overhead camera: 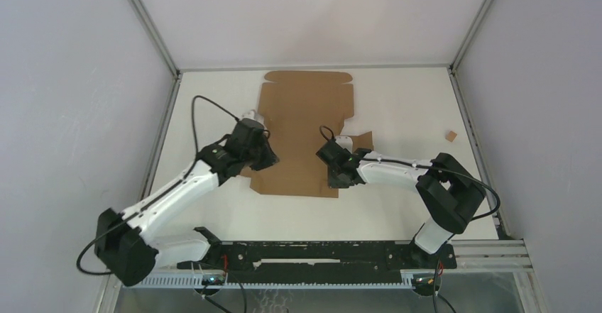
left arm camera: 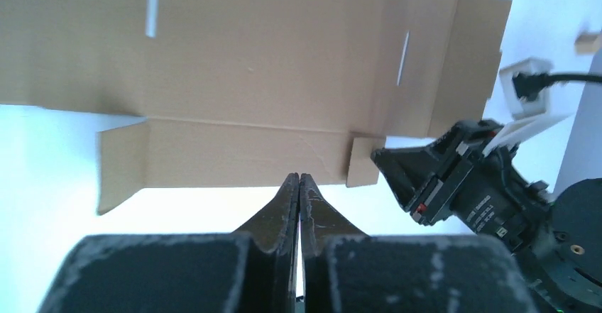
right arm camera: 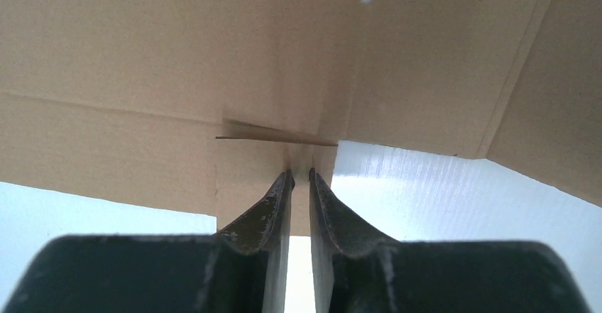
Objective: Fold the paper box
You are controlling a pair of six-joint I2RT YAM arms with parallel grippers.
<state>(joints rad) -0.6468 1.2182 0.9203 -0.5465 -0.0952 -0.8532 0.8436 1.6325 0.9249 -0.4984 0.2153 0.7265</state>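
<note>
A robotics lab test cell, by the look of it: the white-and-black left robot arm (overhead camera: 170, 199) and its twin, the right robot arm (overhead camera: 397, 171), are bolted to a black slotted metal rail (overhead camera: 319, 256) (loose black cables (overhead camera: 202, 107) looping off them). Plain pale grey wall panels (overhead camera: 71, 79) in bare aluminium frame struts (overhead camera: 145, 22) enclose the white tabletop (overhead camera: 397, 100).

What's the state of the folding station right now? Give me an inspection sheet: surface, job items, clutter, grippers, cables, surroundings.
Surface: white table, no spills seen.
Job's things: paper box lies unfolded mid-table, flaps spread.
Clutter: small cardboard scrap near the right edge, apart from the box.
Grippers: left gripper shut, tips in the air above the box's main panel. The right gripper has its fingers a narrow gap apart at a tab on the box's right side; I cannot tell whether it is gripping.
Cables: black cable loops above the left arm; second cable loops by the right arm's elbow.
Surroundings: grey walls, metal frame posts at the corners.
</note>
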